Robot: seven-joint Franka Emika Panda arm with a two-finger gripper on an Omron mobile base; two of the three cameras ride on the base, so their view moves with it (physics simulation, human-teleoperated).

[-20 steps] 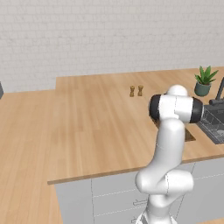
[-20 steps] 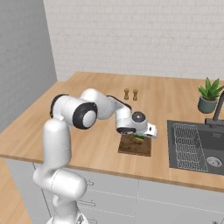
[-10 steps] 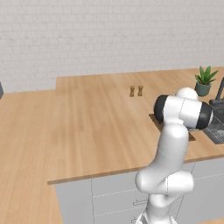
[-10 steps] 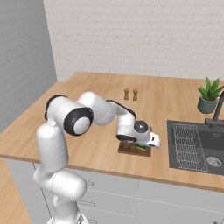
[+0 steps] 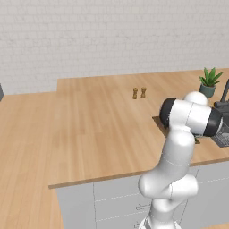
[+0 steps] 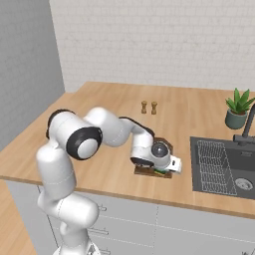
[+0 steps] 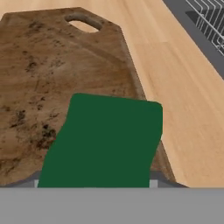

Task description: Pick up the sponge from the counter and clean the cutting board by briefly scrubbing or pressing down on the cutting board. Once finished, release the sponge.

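The dark green sponge [image 7: 105,140] lies flat against the cutting board [image 7: 52,70], near the board's right edge and the end away from its handle hole. My gripper [image 6: 164,172] is shut on the sponge, whose green edge [image 6: 160,172] peeks out under the hand. The hand sits low over the front end of the brown cutting board [image 6: 144,171] on the light wood counter [image 6: 109,114]. The sponge hides my fingertips in the hand view. In the left base view my own arm hides the hand, and a corner of the cutting board [image 5: 159,122] shows beside it.
The dark sink [image 6: 224,169] with a wire rack lies just right of the board, its edge close by [image 7: 205,26]. A faucet [image 6: 247,127] and a potted plant [image 6: 238,109] stand behind it. Two small shakers [image 6: 148,107] stand further back on the counter.
The hand has slid with the sponge across the board toward its front right end. The elbow has swung to the right with it.
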